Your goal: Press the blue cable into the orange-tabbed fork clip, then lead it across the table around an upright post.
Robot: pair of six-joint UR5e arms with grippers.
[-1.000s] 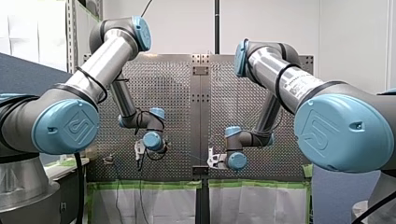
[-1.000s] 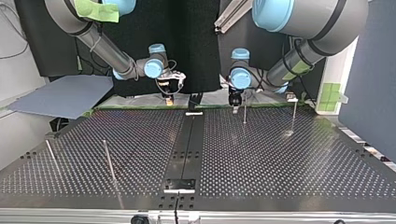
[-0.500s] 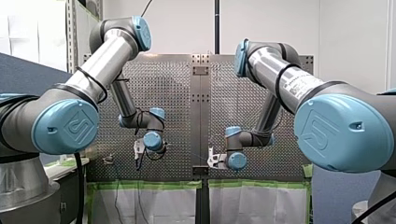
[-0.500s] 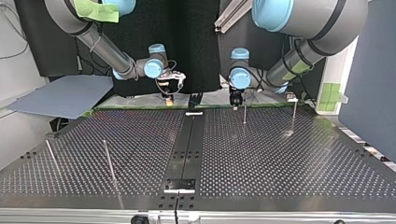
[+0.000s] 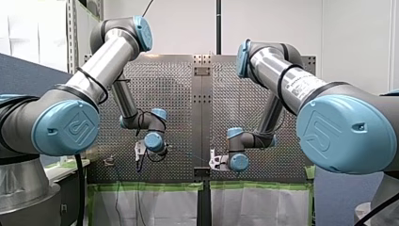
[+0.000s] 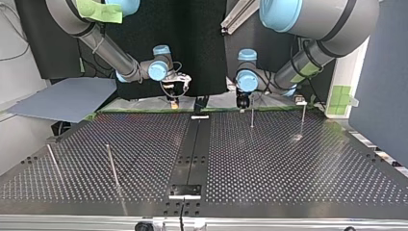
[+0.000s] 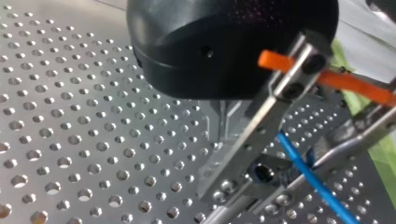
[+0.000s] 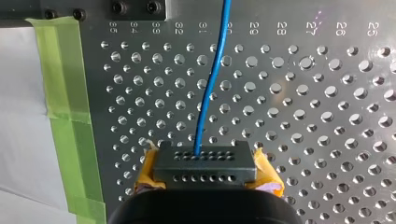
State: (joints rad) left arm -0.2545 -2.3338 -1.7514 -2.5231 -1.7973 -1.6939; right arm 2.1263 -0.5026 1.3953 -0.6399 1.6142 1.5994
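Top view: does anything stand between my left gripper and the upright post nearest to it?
Nothing visible does. My left gripper hangs at the table's far edge, and the nearest upright post stands just beside it, with only bare perforated plate between them. A second post stands further toward the view's right.

The front camera sits behind and above the shoulders of my left arm [image 5: 101, 63] and right arm [image 5: 291, 82], facing out over the table [image 5: 169, 89] from well back. The top camera (high, well above the table) stands across the table and faces both arms. These two views share the whole table and both arms, with sides crossed. Each wrist camera rides very near the table. The right one looks along the right gripper [image 8: 205, 161], with the cable [image 8: 210, 93] nipped between its fingers [image 8: 267, 173] and leading ahead. The left one shares that cable.
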